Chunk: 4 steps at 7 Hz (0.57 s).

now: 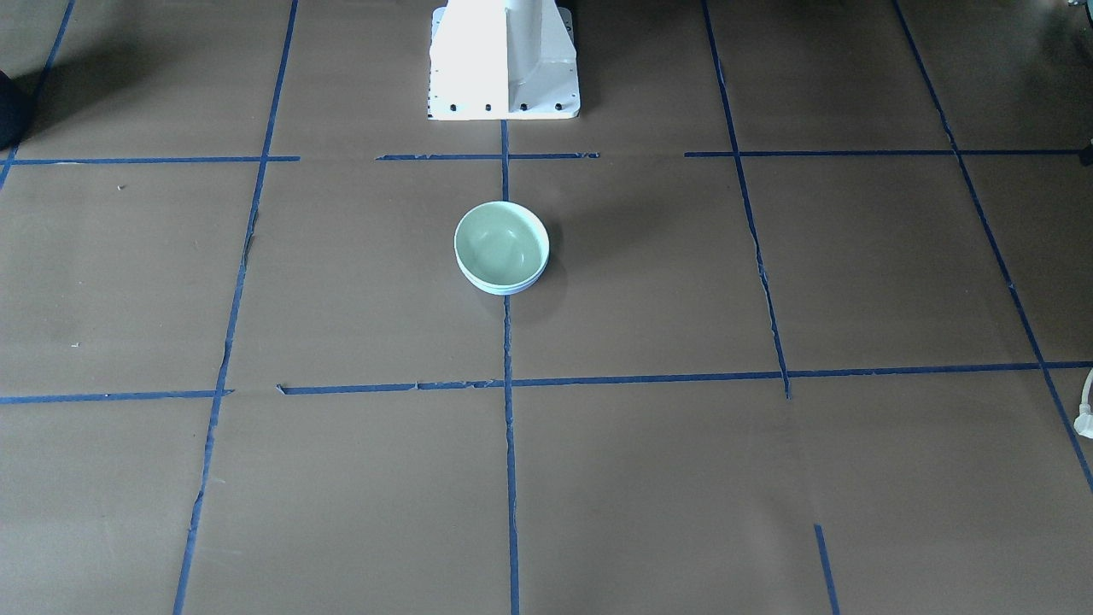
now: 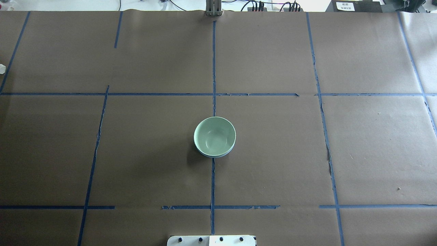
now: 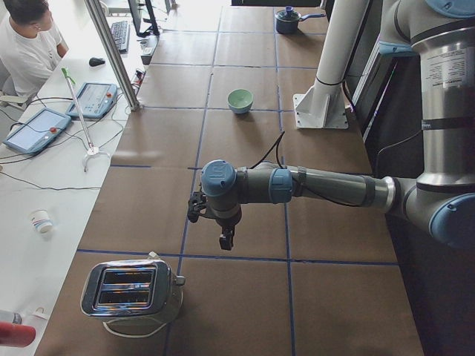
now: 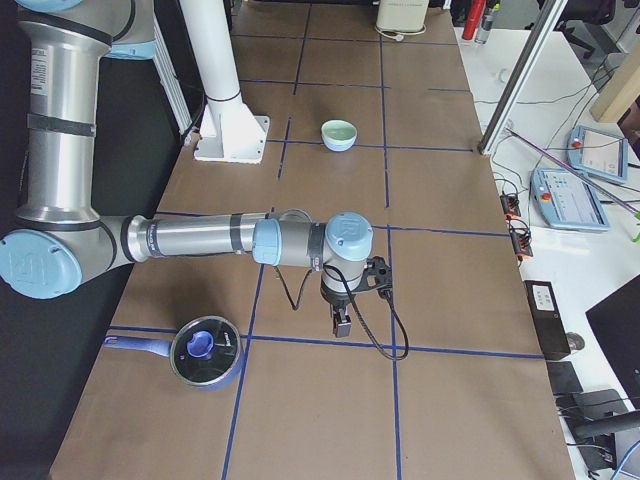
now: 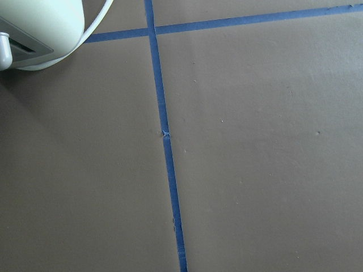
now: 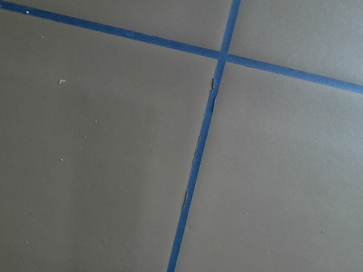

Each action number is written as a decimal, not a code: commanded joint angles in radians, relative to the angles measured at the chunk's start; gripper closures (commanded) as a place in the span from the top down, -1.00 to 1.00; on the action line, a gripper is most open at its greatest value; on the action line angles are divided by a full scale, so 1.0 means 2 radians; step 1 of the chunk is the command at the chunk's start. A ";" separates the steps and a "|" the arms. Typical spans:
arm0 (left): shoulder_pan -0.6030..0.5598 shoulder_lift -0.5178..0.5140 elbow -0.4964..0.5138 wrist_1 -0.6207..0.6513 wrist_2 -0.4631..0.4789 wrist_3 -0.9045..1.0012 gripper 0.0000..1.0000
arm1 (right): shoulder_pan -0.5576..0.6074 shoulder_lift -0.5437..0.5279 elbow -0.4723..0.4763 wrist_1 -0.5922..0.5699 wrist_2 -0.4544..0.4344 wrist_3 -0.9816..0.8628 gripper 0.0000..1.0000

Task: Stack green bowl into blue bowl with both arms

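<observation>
Stack looks made: the pale mint-green round bowl (image 1: 501, 243) sits nested in the pale periwinkle-blue round bowl (image 1: 512, 291), well apart from both claws. The left claw (image 3: 225, 239) hangs near a chrome toaster (image 3: 130, 289), the right claw (image 4: 341, 322) near a blue-lidded pot (image 4: 205, 352). Their opening I cannot tell. Danger: a low sweep across the brown worktop (image 1: 256, 273) could knock the stack.

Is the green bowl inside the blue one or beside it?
Inside: the green bowl sits nested, a rim of the blue bowl showing beneath it.
</observation>
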 commanded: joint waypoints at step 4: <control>-0.034 -0.001 0.037 -0.004 0.003 0.004 1.00 | 0.000 0.002 -0.002 0.010 0.008 0.042 1.00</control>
